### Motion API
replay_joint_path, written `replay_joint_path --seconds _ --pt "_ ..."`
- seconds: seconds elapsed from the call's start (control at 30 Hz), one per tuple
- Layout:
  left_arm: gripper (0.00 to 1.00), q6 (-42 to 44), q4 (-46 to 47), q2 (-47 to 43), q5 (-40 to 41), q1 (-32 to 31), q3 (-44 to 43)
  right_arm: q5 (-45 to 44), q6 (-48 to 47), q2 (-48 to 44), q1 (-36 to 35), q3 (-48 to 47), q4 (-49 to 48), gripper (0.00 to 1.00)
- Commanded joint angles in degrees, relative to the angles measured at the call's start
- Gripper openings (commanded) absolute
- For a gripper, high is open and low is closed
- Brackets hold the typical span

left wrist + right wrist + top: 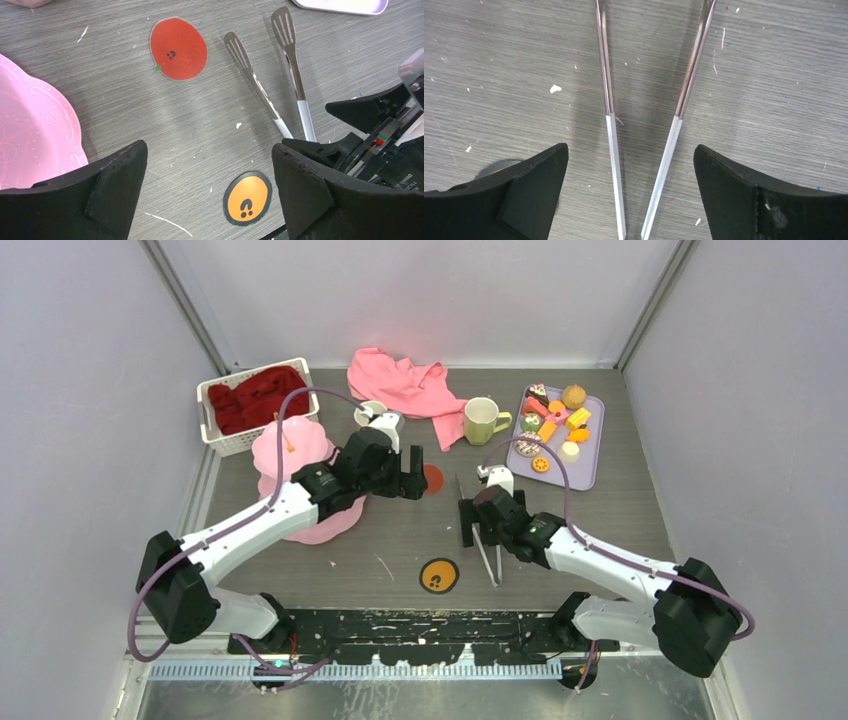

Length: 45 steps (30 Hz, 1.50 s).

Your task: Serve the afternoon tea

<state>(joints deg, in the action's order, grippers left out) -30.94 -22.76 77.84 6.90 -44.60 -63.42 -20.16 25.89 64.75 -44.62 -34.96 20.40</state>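
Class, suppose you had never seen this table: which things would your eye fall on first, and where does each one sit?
The pink cake stand stands out at the left, and so does the lavender tray of colourful toy pastries at the far right. In the middle, the open right gripper hangs over a pair of metal tongs lying flat beneath it.
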Motion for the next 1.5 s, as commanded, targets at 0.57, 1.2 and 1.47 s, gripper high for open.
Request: replay_joint_path --seconds 0.57,1.2,1.47 --pt "0.99 1.45 14.14 -4.64 -0.73 0.06 6.5 -1.08 8.33 -1.93 -0.79 10.88 -11.04 1.0" --pt "0.99 3.16 7.34 -2.31 -2.28 0.08 2.43 -3.57 12.61 6.89 -0.82 10.1 -17.56 0.83" --pt "0.99 2.73 7.52 -2.21 -2.48 0.08 2.42 -5.82 15.35 4.85 -2.36 9.84 -13.34 0.86"
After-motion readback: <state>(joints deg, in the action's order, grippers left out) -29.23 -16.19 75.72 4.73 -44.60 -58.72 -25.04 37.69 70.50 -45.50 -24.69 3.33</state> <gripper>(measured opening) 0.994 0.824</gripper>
